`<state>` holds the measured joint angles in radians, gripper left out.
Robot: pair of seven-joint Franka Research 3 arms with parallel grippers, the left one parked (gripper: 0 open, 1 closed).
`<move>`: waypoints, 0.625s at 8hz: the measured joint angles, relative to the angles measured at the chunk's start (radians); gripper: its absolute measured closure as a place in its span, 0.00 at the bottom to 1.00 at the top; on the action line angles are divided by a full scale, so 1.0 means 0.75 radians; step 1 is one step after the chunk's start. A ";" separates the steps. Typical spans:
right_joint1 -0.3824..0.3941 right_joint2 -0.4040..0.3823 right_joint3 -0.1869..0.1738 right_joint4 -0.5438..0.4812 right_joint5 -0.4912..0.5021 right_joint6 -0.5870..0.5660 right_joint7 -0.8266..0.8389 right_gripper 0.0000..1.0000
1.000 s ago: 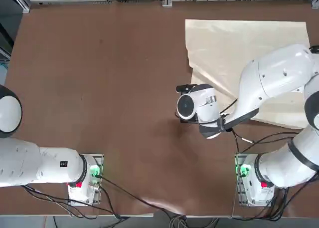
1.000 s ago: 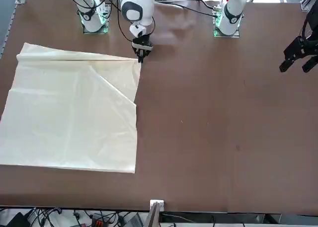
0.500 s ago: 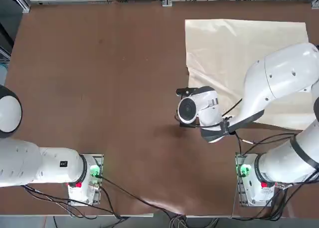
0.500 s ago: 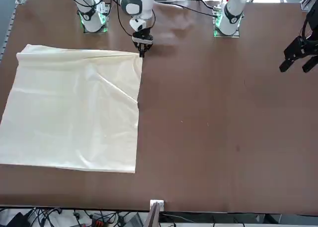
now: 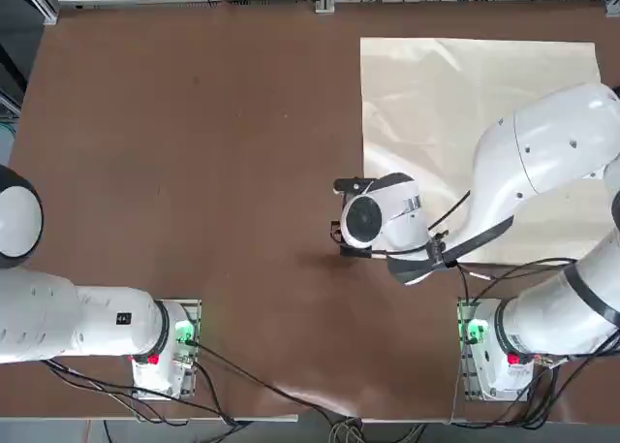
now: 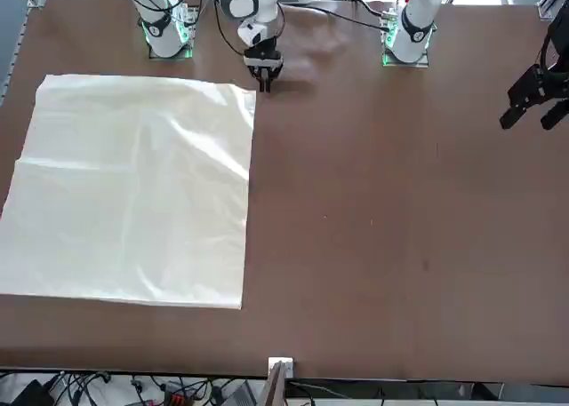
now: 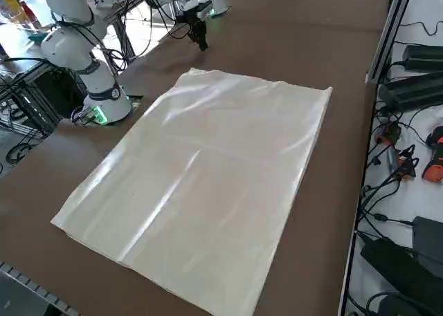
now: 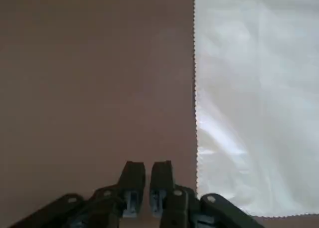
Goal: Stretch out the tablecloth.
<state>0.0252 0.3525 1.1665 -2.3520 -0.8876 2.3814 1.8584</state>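
Front view shows the tablecloth (image 6: 133,193) lying flat on the brown table (image 6: 382,246), its surface lightly creased, with shiny streaks across it. The right gripper (image 6: 266,82) hangs just beside one corner of the tablecloth, off the cloth and toward the robot's midline. Its two fingertips (image 8: 160,170) stand slightly parted with nothing between them, so the cloth is released. From overhead, the white right arm (image 5: 542,142) reaches across part of the tablecloth. In the right side view, the right arm's base (image 7: 107,108) stands near the tablecloth's robot-side edge.
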 joint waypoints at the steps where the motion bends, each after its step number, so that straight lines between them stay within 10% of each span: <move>1: -0.044 0.013 0.056 0.004 0.000 0.000 0.008 0.85; 5: -0.203 0.067 0.185 0.004 0.000 -0.002 0.014 0.55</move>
<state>-0.1273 0.4031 1.3053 -2.3489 -0.8876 2.3797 1.8691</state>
